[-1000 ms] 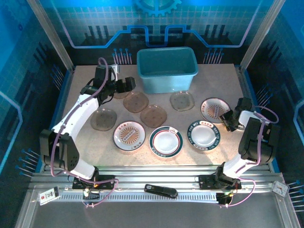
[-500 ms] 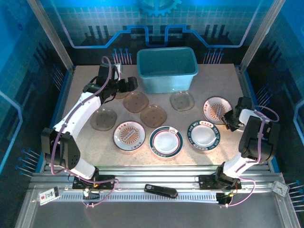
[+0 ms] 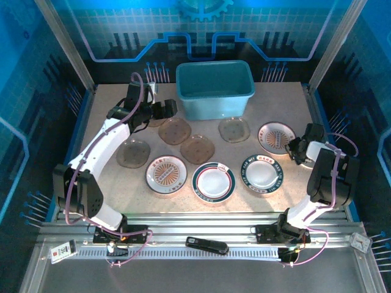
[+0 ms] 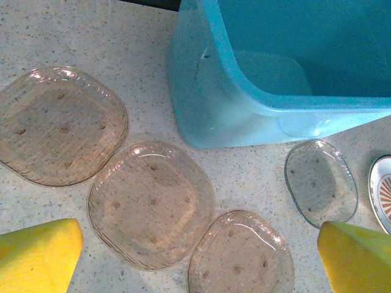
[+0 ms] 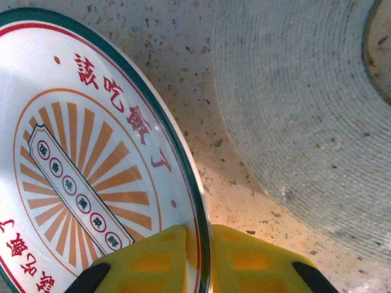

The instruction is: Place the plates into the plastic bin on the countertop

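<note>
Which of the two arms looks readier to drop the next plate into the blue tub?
Probably right. The right gripper pinches the rim of the white sunburst plate, ready to lift it. The left gripper hangs open above the brown plates beside the bin, holding nothing.

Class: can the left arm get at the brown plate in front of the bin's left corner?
Probably yes: the left end effector hangs open over that brown plate, and nothing covers it.

High rear overview; wrist cameras close above countertop (image 3: 287,107)
</note>
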